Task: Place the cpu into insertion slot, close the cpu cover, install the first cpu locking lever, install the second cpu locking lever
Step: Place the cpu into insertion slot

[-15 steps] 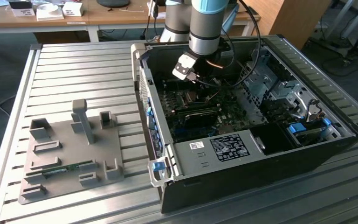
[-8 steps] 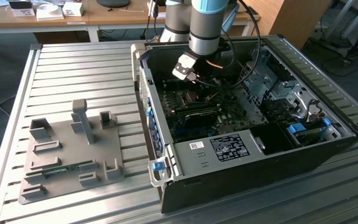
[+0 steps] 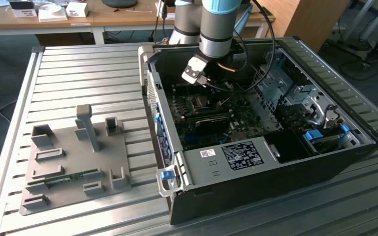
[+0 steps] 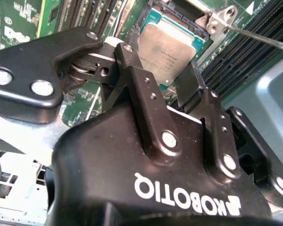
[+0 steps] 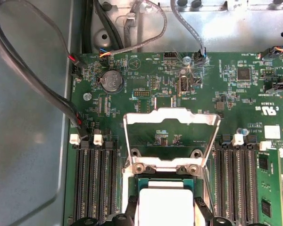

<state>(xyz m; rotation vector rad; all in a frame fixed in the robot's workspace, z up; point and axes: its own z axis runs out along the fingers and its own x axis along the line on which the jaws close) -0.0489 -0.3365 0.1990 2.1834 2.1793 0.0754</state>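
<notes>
Black metal fingers [image 4: 144,89] of the gripper [image 4: 156,60] are clamping the cpu [image 4: 172,44] by two opposite edges. This grip is keeping the flat chip level, with its smooth silvery-tan top facing upward. I judge that the cpu [image 5: 165,200] is lying in the slot [image 5: 162,168] or just over it, because the slot's rim is showing close around it. Whether it is fully seated, I cannot tell.

In the first wrist view the cover [image 5: 172,113] is standing upright on its hinge at one edge of the slot. It is a thin silvery frame, and the green board [image 5: 217,80] is showing through its square opening. Raised like this, it is leaving the slot free for the chip. In the second wrist view a thin steel lever [image 4: 259,38] is pointing away from a corner of the slot, and I judge it is not hooked. Long black ribbed memory slots [image 5: 94,179] are running along both sides of the slot.

In the exterior view the gripper [image 3: 198,73] is hanging inside the open grey case [image 3: 255,187], near its far wall.
</notes>
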